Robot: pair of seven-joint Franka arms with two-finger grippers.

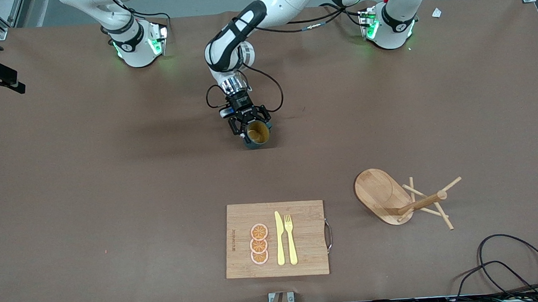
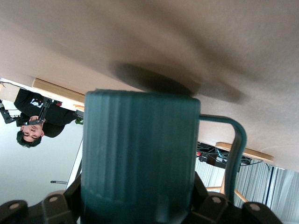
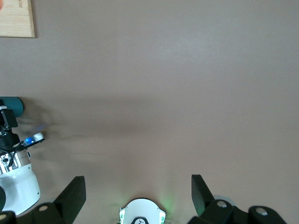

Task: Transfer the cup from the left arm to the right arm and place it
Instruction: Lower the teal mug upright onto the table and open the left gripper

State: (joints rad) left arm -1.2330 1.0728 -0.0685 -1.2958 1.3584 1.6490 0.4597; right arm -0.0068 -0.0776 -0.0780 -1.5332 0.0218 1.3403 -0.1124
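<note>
The cup [image 1: 257, 133], dark teal with ribbed sides and a mustard-yellow inside, hangs tilted just over the middle of the table, its mouth turned toward the front camera. My left gripper [image 1: 252, 124] is shut on it, one finger on each side. In the left wrist view the cup [image 2: 140, 149] fills the frame with its loop handle [image 2: 236, 149] out to one side, the left gripper [image 2: 140, 207] clamped round its lower part. My right gripper [image 3: 138, 179] waits open and empty high over the table near its own base. The right wrist view catches the cup's [image 3: 11, 106] edge.
A wooden board [image 1: 303, 256] with orange slices [image 1: 259, 244], a yellow knife and fork lies nearer the front camera. A wooden mug rack [image 1: 384, 195] lies tipped over toward the left arm's end. Black cables [image 1: 513, 257] curl at that end's front corner.
</note>
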